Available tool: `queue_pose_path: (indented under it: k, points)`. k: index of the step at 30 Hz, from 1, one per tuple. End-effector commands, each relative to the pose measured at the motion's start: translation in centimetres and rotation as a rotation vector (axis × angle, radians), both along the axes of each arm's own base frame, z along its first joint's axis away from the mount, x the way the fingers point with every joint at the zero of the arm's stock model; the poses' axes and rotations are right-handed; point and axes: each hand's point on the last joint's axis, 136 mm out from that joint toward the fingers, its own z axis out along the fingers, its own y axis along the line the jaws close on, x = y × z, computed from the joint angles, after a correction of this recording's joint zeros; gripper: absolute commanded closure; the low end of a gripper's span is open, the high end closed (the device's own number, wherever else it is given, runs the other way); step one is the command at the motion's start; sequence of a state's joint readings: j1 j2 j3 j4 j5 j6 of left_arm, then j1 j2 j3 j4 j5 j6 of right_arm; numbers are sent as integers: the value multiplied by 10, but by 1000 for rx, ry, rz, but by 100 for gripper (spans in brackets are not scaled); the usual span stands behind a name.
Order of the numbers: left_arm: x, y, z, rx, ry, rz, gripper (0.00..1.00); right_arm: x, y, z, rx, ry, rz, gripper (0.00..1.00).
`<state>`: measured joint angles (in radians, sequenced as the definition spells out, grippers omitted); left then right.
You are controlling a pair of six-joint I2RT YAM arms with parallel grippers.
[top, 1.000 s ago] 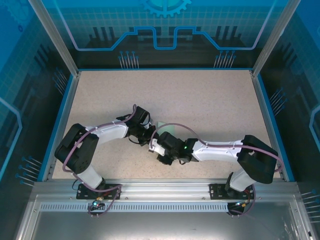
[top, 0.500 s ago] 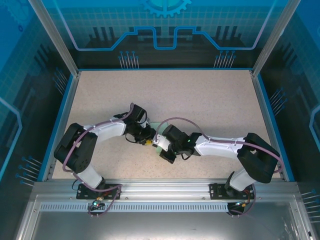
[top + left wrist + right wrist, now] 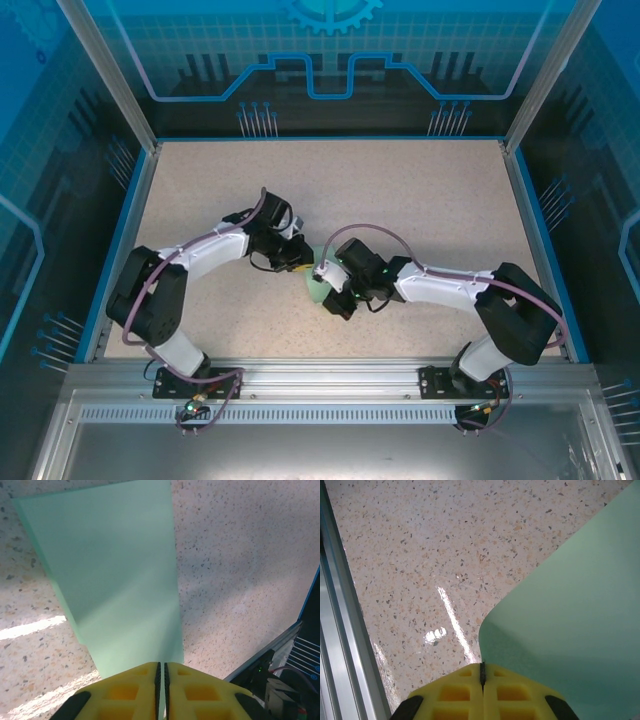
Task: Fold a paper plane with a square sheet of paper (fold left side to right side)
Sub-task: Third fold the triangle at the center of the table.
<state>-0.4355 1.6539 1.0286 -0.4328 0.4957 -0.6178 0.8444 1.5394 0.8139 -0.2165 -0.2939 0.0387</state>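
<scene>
The square sheet of paper point(image 3: 317, 292) is pale mint green and hangs between the two wrists at the table's middle, mostly covered by them. In the left wrist view the sheet point(image 3: 115, 570) is a long flat panel running away from my left gripper point(image 3: 161, 664), whose yellow fingers point(image 3: 130, 690) are slightly open at its near edge. In the right wrist view the sheet point(image 3: 570, 610) curves off to the right, and my right gripper point(image 3: 481, 665) is shut on its rounded edge. From above, the left gripper point(image 3: 302, 265) and right gripper point(image 3: 323, 279) nearly meet. The paper plane is not finished yet.
The speckled beige table point(image 3: 400, 200) stretches open behind and beside both arms, bounded by a blue rim point(image 3: 130, 220). A blue frame rail point(image 3: 309, 605) and a cable cluster point(image 3: 280, 690) lie right of the left wrist. A metal rail point(image 3: 335, 630) runs along the right wrist's left.
Both grippers came together near the table's middle and shifted slightly farther away. The left jaws opened briefly and are closing again on the sheet. The sheet, earlier peeking out behind the wrists, now shows below them.
</scene>
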Motion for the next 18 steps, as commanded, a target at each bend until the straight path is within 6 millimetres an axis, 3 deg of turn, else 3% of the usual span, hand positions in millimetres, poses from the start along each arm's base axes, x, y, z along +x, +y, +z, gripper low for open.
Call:
queue_pose_path:
  k: [1, 9, 18]
  points:
    - [8, -9, -5, -39, 6, -35, 87, 2, 4, 7, 30, 52, -15, 100]
    - [23, -30, -40, -23, 58, -100, 90, 3, 7, -1, 27, 128, -25, 100]
    - [13, -31, -77, 59, 123, -149, 92, 26, 3, 1, 42, 183, -140, 100]
